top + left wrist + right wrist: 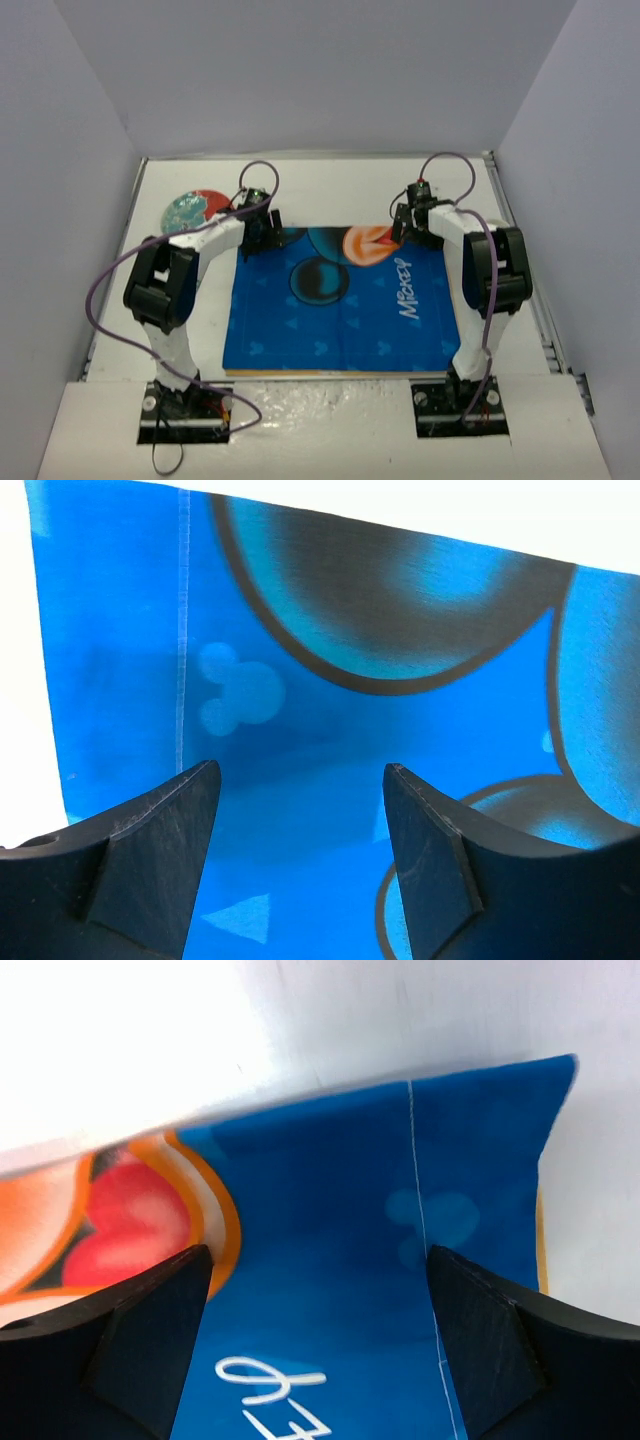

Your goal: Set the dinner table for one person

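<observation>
The white dinner table (330, 190) carries a blue Mickey-print placemat (340, 320) lying flat in its middle. My left gripper (258, 232) is open and empty just above the placemat's far left corner. In the left wrist view its gripper (300, 770) hovers over the blue print (300, 710), with bare table (20, 680) to the left. My right gripper (405, 225) is open and empty above the placemat's far right corner. In the right wrist view its gripper (320, 1252) is over the placemat (330, 1190), with the table (450, 1020) beyond.
A round plate (193, 210) with a teal and red pattern lies on the table at the far left, just left of my left gripper. White walls enclose the table on three sides. Metal rails run along the table's side edges.
</observation>
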`<move>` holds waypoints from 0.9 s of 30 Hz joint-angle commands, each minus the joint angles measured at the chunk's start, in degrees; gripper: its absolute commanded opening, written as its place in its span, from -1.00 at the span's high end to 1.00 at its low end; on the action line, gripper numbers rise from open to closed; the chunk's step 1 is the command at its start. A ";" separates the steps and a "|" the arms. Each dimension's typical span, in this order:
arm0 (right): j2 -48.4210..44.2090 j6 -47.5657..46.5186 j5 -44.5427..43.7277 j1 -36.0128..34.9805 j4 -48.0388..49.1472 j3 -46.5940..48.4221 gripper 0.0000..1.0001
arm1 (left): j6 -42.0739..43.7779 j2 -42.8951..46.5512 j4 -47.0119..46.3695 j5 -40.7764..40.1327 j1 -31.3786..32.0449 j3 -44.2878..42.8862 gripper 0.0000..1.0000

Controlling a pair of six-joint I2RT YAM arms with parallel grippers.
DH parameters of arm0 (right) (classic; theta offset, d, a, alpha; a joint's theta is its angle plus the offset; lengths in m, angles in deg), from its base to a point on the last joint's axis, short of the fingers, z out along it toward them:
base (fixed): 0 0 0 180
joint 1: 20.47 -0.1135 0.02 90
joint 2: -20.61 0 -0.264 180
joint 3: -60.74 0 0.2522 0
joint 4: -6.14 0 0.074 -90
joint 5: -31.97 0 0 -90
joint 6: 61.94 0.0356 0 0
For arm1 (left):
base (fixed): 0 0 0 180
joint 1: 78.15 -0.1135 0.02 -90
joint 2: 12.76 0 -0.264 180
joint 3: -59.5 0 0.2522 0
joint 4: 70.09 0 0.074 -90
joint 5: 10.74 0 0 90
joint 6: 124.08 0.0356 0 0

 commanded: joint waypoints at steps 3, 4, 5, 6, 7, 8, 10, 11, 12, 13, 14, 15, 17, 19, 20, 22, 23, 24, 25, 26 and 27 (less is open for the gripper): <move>6.97 -2.36 -1.60 0.92 2.93 8.95 -0.71 | -0.58 2.16 -2.14 -0.02 0.27 -0.35 -0.25; 7.83 -2.93 -1.81 1.03 2.99 10.04 -0.71 | -0.47 2.25 -2.21 -0.08 0.26 -0.18 -0.25; 8.72 -3.81 -1.73 1.37 2.95 11.56 -0.71 | -0.18 2.38 -2.12 0.05 0.22 -0.01 -0.25; 9.57 -4.67 -1.64 1.71 2.91 13.07 -0.71 | 0.12 2.52 -2.04 0.17 0.18 0.15 -0.25; 9.80 -5.03 -1.43 1.99 2.91 14.27 -0.71 | 0.55 2.80 -1.90 0.17 0.18 0.08 -0.25; 9.91 -5.31 -1.32 2.25 2.91 14.93 -0.71 | 0.91 2.99 -1.80 -0.03 0.18 0.07 -0.25; 10.54 -6.05 -1.10 2.86 3.12 15.73 -0.71 | 1.60 3.51 -1.85 -0.36 0.11 0.07 -0.25; 10.86 -6.37 -0.89 3.24 3.28 16.07 -0.71 | 1.94 3.70 -1.91 -0.40 0.07 0.02 -0.25; 11.16 -6.63 -0.59 3.71 3.49 16.37 -0.70 | 2.28 3.83 -1.99 -0.32 0.03 -0.06 -0.25; 11.52 -6.84 -0.15 4.08 3.80 16.60 -0.70 | 2.56 3.95 -2.10 -0.23 -0.02 -0.09 -0.25; 11.95 -6.98 0.47 4.32 4.23 16.75 -0.70 | 2.75 4.05 -2.25 -0.13 -0.06 -0.04 -0.25; 12.40 -7.35 0.91 4.54 4.52 17.00 -0.70 | 2.91 4.08 -2.42 -0.05 -0.04 -0.02 -0.25; 13.20 -8.38 1.58 4.88 4.91 17.82 -0.68 | 3.00 4.21 -2.57 0.05 0.00 0.06 -0.25; 12.65 -10.03 2.13 5.02 4.70 18.99 -0.65 | 2.93 4.56 -2.57 0.54 -0.07 -0.01 -0.25; 11.33 -10.35 2.47 5.00 4.60 19.17 -0.64 | 2.96 4.83 -2.53 0.61 -0.08 -0.09 -0.25; 8.28 -10.61 3.31 4.95 4.56 19.04 -0.64 | 3.01 5.55 -2.28 0.41 -0.08 -0.33 -0.25; 6.06 -10.77 4.02 4.95 4.55 18.70 -0.64 | 3.01 6.00 -2.16 0.04 -0.08 -0.40 -0.25; 3.49 -10.93 4.82 4.95 4.51 18.28 -0.65 | 3.01 6.46 -2.07 -0.38 -0.08 -0.44 -0.25; 1.33 -10.99 5.20 4.95 4.35 17.60 -0.66 | 3.01 6.80 -2.02 -0.72 -0.08 -0.44 -0.25; -0.63 -10.99 5.36 4.95 4.13 16.78 -0.67 | 3.01 7.06 -1.98 -1.02 -0.08 -0.40 -0.25; -2.74 -11.00 5.68 4.95 3.94 15.94 -0.68 | 3.01 7.24 -1.93 -1.28 -0.08 -0.35 -0.25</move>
